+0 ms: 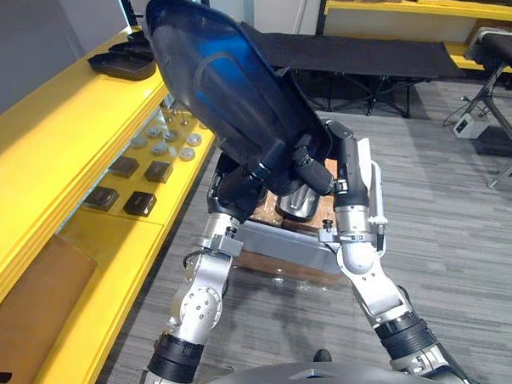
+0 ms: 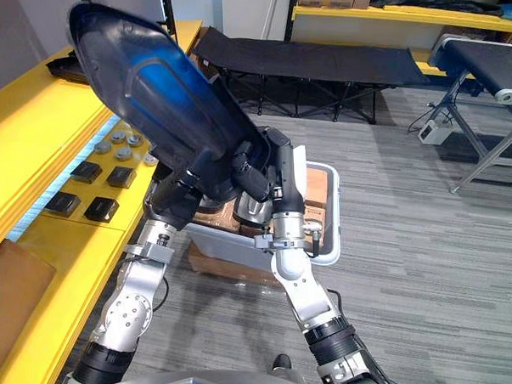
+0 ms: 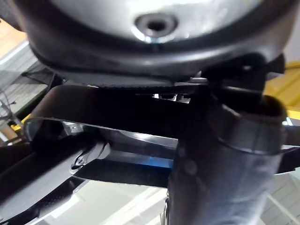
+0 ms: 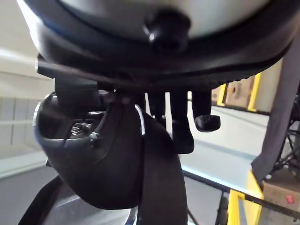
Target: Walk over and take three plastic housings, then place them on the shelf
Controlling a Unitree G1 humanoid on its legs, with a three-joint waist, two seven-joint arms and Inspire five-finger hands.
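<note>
I hold a large dark plastic housing [image 1: 226,83] with a blue sheen high in front of me, tilted towards the yellow shelf [image 1: 41,142] on my left. My left hand [image 1: 239,188] is just starting to close on its lower end from below. My right hand [image 1: 313,168] grips the same end beside it. In the left wrist view the thumb [image 3: 225,154] is still open at the housing's rim [image 3: 117,110]. In the right wrist view the thumb [image 4: 98,154] pinches the rim [image 4: 157,183] against the fingers [image 4: 183,126]. A second dark housing [image 1: 124,62] lies on the shelf's top at the far end.
A grey bin [image 1: 284,252] with a cardboard box and a metal pot stands on the floor under my hands. Small black blocks [image 1: 124,193] and round grey pieces [image 1: 164,141] lie on the shelf's lower level. A black cot [image 1: 360,56] stands behind.
</note>
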